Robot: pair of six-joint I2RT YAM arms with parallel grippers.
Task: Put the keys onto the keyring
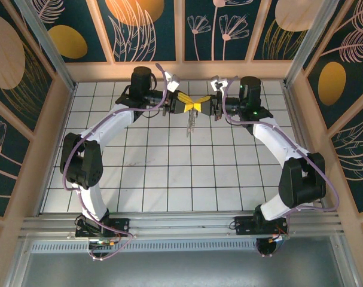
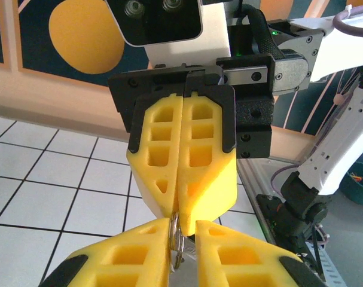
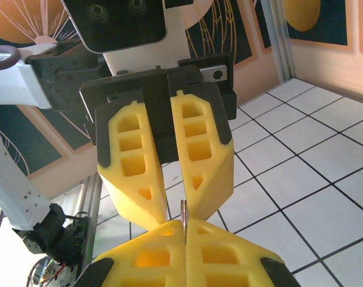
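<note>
Both grippers meet tip to tip in the air over the back middle of the table. My right gripper (image 3: pixel 186 226) (image 1: pixel 199 106) is shut on the keyring's small metal ring (image 3: pixel 184 209), which pokes out edge-on from its tips. In the left wrist view the ring (image 2: pixel 176 239) reaches into the narrow gap of my left gripper (image 2: pixel 183 223) (image 1: pixel 189 106). That gripper's jaws stand slightly apart, and one finger (image 2: pixel 139 251) touches the ring. A thin pale piece (image 1: pixel 191 124) dangles below; I cannot tell whether it is the keys or the strap.
White tiled table (image 1: pixel 169 173) below, enclosed by patterned wall panels (image 1: pixel 145 30) at the back and sides. Both arms arch in from the near edge, the left arm (image 1: pixel 82 161) and the right arm (image 1: pixel 301 179). An aluminium rail (image 1: pixel 181 224) runs along the front.
</note>
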